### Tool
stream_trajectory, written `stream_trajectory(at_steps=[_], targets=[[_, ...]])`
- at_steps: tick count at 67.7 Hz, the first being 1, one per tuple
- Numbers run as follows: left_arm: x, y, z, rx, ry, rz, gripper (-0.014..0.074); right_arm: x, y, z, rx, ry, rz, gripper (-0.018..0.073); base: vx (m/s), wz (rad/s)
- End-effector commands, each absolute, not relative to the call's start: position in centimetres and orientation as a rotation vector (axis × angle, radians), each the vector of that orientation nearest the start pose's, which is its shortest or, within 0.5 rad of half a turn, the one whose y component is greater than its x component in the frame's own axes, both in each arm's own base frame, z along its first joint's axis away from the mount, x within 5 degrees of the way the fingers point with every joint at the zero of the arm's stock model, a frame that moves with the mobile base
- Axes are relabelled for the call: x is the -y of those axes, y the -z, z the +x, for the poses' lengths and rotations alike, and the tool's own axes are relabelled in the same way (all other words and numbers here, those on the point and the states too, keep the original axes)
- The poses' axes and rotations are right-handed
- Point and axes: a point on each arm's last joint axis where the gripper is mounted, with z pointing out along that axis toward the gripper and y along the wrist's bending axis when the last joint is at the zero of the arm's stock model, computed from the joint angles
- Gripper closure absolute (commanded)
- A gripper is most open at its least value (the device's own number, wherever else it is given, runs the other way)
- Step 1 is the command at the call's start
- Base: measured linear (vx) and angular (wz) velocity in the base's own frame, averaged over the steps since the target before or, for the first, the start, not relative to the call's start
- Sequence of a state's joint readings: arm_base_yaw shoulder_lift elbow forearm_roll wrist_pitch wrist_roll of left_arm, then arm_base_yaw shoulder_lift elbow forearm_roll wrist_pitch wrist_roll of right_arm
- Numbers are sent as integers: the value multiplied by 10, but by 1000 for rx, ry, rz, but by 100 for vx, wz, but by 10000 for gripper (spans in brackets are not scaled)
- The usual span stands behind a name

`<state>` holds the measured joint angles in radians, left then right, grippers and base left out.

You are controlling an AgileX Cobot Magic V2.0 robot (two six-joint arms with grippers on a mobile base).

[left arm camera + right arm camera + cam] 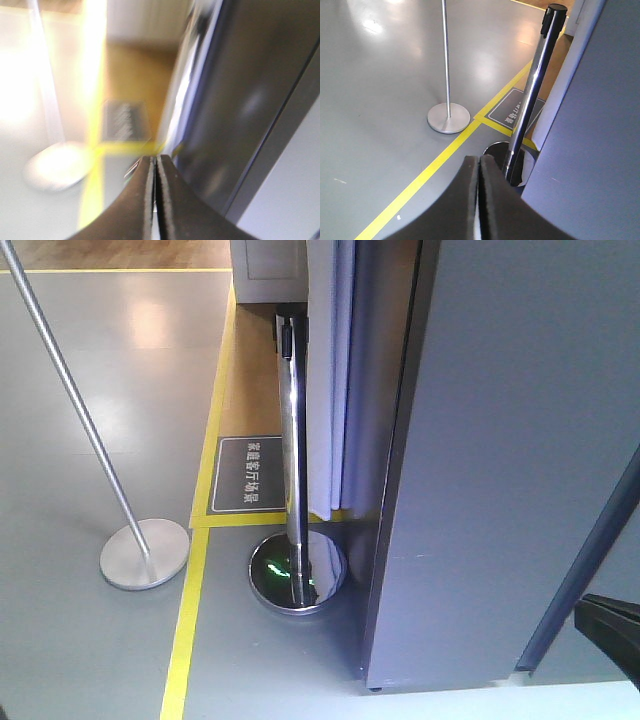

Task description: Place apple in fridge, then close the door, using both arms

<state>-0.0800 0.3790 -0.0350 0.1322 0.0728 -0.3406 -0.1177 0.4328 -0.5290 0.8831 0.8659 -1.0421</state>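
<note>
The apple is out of view in all three views. A tall narrow panel (330, 380), white on its left face and dark grey on its right (385, 390), stands edge-on to me; the fridge is the big grey cabinet on the right, its door shut. The same white panel (559, 100) shows in the right wrist view. My left gripper (156, 159) is shut with nothing between its fingers, and its view is blurred. Shut and empty too, my right gripper (479, 158) hangs over the grey floor beside the cabinet corner. A black piece of an arm (610, 632) shows at the lower right.
A plain dark grey slab-sided cabinet (520, 460) fills the right. A chrome stanchion post (293, 440) on a round mirrored base (297, 575) stands close by the white panel's edge. A second, matt post with a disc base (145, 553) stands left. Yellow floor lines (190, 620) frame a grey floor sign (250, 473).
</note>
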Motion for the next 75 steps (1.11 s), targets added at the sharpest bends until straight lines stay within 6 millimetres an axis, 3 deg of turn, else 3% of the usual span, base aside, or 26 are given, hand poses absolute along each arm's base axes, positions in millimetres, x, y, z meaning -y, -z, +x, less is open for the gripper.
stream_trajectory(at_steps=[1,12,24,33,75], targets=[[6,-204,83,-1826,186,-107,605,-45,-323,76,-1792,-324,-583,565,0,0],[5,-206,71,-1734,157,-65,605,-45,-323,76,-1792,-324,-583,565,0,0],[4,-185,61,-1690,164,-70,605,-45,-323,76,-1792,-324,-583,565,0,0],[2,-189,56,-1634,113,-44,605,-45,-323,76,-1792,-324,-583,565,0,0],[-1,-191,56,-1607,30,-38,605,-45,-323,76,-1793,-327,-585,565,0,0]])
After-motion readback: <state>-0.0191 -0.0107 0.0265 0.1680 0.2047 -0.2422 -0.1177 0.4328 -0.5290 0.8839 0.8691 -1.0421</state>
